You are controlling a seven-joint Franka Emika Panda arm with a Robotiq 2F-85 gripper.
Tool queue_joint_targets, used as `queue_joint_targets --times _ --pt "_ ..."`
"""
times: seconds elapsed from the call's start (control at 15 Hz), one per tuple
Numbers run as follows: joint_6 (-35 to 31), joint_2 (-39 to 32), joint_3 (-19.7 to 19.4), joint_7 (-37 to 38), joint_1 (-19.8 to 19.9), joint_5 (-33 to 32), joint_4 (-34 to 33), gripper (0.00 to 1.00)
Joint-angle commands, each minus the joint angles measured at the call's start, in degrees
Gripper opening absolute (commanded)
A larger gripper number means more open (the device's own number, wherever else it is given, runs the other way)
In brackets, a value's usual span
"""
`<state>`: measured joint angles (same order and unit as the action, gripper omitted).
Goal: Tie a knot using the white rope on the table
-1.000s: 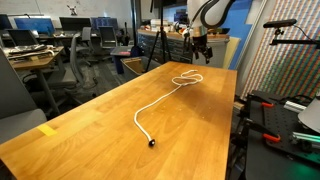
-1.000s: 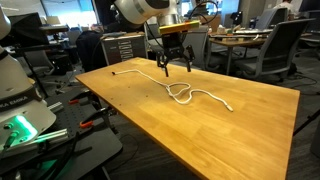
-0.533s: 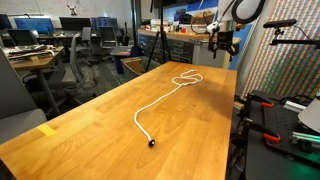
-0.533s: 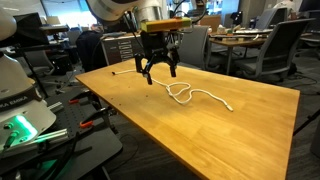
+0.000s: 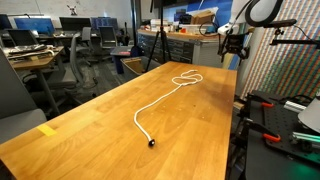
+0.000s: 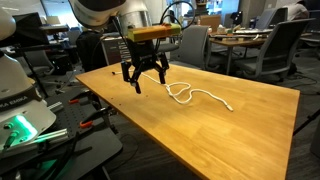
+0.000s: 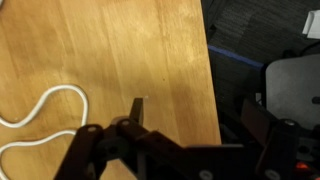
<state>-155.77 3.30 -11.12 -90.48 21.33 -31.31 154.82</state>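
A white rope lies on the wooden table, with a loop at its far end and a dark tip at its near end. It also shows in an exterior view and as a curved loop at the left of the wrist view. My gripper is open and empty. It hangs in the air above the table's edge, away from the rope's loop. In an exterior view it sits high at the table's far corner. In the wrist view the fingers straddle the table edge.
The table's edge drops to dark floor with equipment beside it. Office chairs and desks stand behind. A tripod stands at the far end. A robot base with a green light stands beside the table.
My gripper has moved off the rope's loop, sideways toward the table's edge. It stays open and empty. The rope has not moved.
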Motion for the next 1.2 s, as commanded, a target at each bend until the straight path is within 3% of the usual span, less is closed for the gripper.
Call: queue_joint_targets --times 0.0,0.07,0.2,0.33,0.47,0.6,0.67,0.87,1.13 --pt "5.1 2.0 1.2 -5.4 -7.1 13.1 6.4 1.0" --pt "8.8 -1.4 3.2 -7.4 -10.2 19.0 2.5 1.0" --pt "14.4 0.9 5.9 -11.1 -14.8 28.4 3.5 1.0" --pt "18.1 4.7 3.9 -14.3 -22.6 38.4 3.1 1.0" --pt "22.5 9.1 4.1 -11.6 -29.4 48.5 2.6 1.0" --pt "23.0 9.3 9.3 -7.0 -31.3 58.6 -0.7 1.0" --pt "20.6 6.3 7.8 -9.6 -29.0 52.7 1.0 1.0" --pt "21.9 8.6 10.2 -6.8 -31.4 57.3 -0.5 1.0" --pt "7.3 4.8 14.0 4.6 -31.0 49.5 -0.2 1.0"
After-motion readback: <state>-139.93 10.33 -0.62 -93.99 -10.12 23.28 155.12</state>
